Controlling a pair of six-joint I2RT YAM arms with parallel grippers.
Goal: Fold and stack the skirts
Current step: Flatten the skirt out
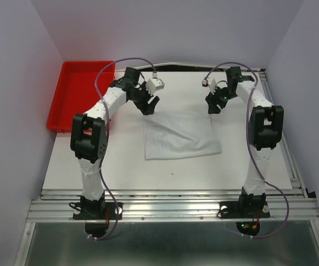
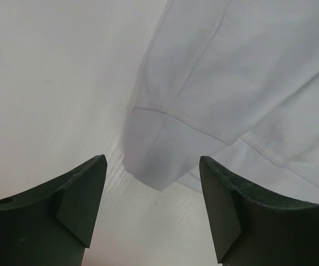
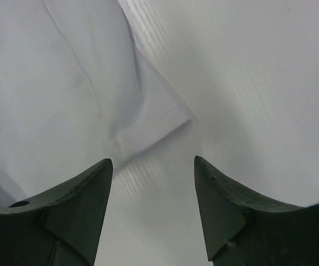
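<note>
Sitting far left, a red tray; next, the left gripper, jaws spread, hovers at the skirt's far-left corner. The right gripper, likewise spread, hovers at its far-right corner. Bare table surrounds the cloth.

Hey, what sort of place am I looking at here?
Probably a robotics lab work cell, not a home: plain walls box in a white table, robot arms are bolted to an aluminium rail, and a red bin sits near a skirt.
</note>
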